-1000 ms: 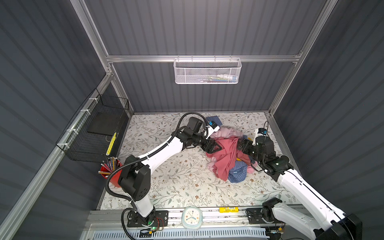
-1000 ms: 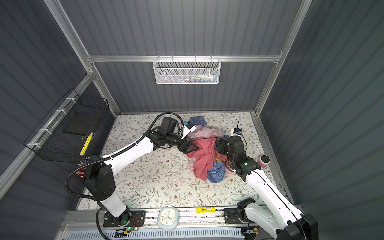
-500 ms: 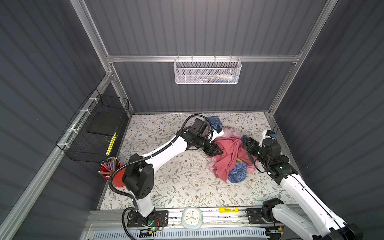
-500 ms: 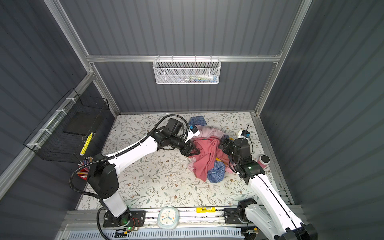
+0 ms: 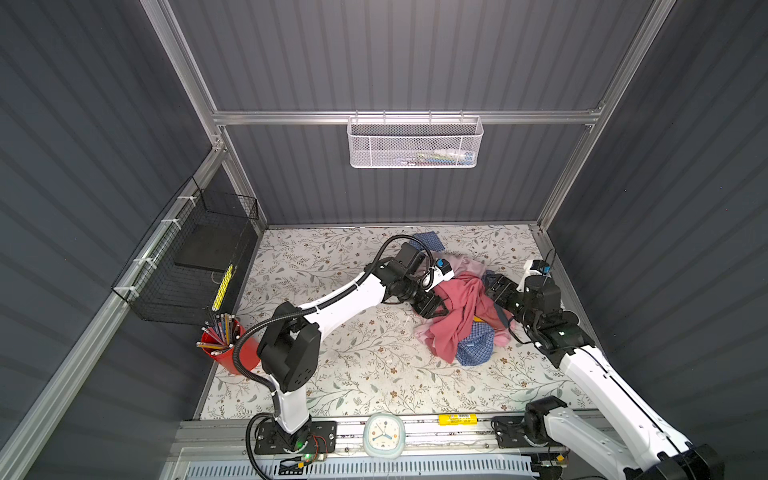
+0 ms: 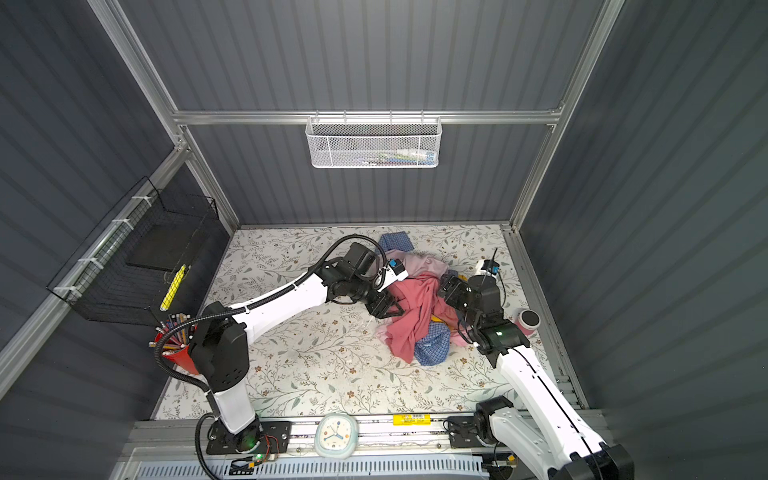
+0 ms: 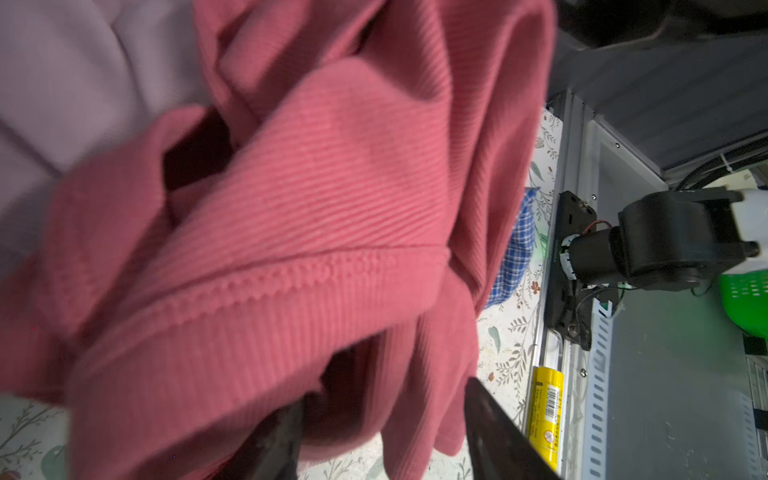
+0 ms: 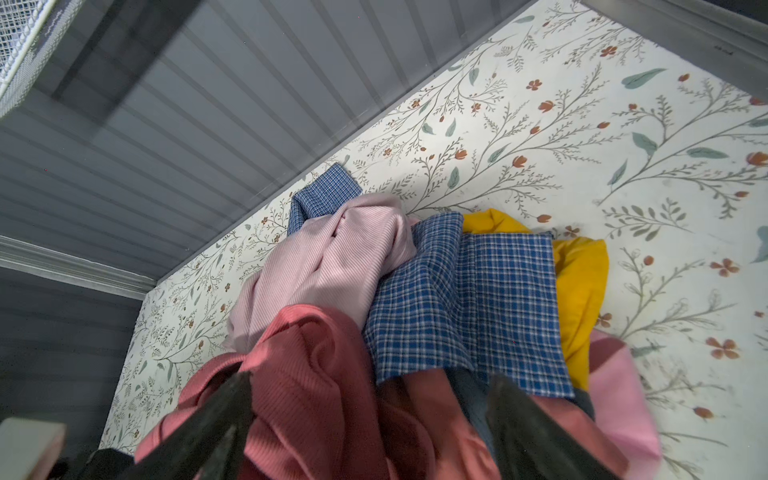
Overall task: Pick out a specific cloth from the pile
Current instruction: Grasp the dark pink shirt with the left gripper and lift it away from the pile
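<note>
On the right half of the counter (image 5: 353, 365), the cloth (image 5: 457, 316) lies on top of the pile (image 6: 432, 349); it is plain rose-red and ribbed. It hangs from the top of the heap down the front side, where its lower edge touches the counter. Under and beside it are a blue-and-white checked cloth (image 8: 478, 299), a pale pink garment (image 8: 332, 257) towards the back wall, and a yellow fabric (image 8: 582, 282) that shows from under the checked one.

To the left of the pile the flowered surface is bare and wide, as far as the red pencil cup (image 5: 224, 353) at the left edge. To the right there is little room: the pile is near the side frame, and a small pink cylinder (image 6: 528, 320) stands there just beside the right arm.

The left hand (image 5: 434, 309) is at the left edge of the cloth. In the left wrist view its fingers (image 7: 282, 440) stand about half apart and the cloth and some bare counter show between them, so it does not yet have hold of the cloth. The right hand (image 5: 496, 289) is at the upper right side of the pile. Its fingers (image 8: 540, 436) are spread wide; the cloth and the checked cloth lie between them, but they grip nothing.
</note>
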`<move>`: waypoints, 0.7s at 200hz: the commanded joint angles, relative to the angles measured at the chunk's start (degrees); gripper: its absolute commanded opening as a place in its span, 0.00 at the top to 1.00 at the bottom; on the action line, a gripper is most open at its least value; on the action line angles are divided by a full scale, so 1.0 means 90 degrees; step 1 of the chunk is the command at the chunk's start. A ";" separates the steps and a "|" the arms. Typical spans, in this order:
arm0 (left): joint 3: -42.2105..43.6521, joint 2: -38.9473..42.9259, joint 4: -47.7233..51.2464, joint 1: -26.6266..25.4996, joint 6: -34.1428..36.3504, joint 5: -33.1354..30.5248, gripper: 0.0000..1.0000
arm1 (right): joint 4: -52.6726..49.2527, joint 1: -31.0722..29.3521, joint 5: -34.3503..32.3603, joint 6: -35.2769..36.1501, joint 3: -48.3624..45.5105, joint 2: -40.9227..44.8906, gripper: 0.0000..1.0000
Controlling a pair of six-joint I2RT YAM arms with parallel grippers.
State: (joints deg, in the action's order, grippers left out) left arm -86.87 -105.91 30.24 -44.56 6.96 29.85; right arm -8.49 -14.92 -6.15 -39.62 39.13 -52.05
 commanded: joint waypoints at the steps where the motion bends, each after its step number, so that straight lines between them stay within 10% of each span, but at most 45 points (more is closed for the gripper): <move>1: -0.0341 -0.0286 0.0054 -0.0020 0.0059 -0.0103 0.42 | 0.0002 0.0027 -0.0004 0.0036 0.0222 -0.0007 0.12; 80: -0.0465 0.0002 -0.0179 -0.0023 0.0043 -0.0362 1.00 | 0.0170 0.0036 0.0107 -0.0058 0.0213 -0.0173 0.12; 140: -0.0880 0.0956 -0.0052 -0.0015 0.0225 -0.1164 1.00 | 0.0271 0.0036 0.0110 -0.0072 0.0154 -0.0177 0.12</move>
State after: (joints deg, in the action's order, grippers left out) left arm -90.43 -102.35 29.80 -44.56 7.35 23.16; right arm -7.07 -14.87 -5.30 -40.07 39.68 -53.84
